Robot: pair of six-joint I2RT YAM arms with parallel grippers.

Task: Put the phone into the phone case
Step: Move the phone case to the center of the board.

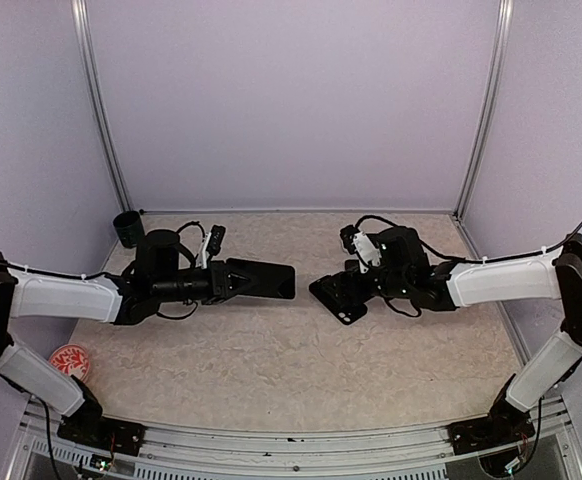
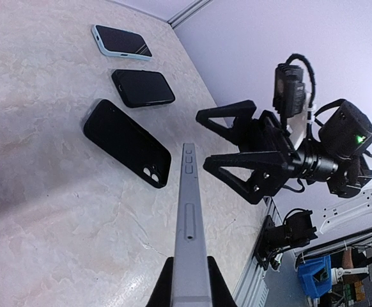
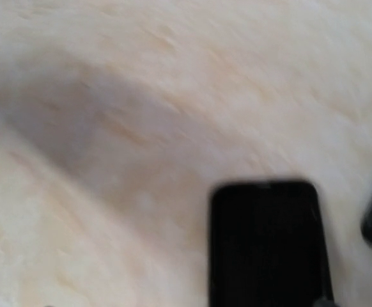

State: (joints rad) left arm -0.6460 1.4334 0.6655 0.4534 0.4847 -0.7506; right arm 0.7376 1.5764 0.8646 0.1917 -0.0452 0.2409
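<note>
Black phone [image 1: 267, 280] held edge-up off the bench [image 1: 271, 370], clamped in our left gripper [image 1: 233, 281], arm reaching low toward centre. Our right arm reaches inward, its gripper [image 2: 203, 141] spread apart over the case [image 2: 127, 142], which lies flat.

No words, brand names or numbers could be read anywhere. The red round disc [image 1: 70, 361] at the left side of the table had a white pattern on it, but it was too small to tell any letters. The phone [image 1: 261, 279] showed only a dark, blank face.
</note>
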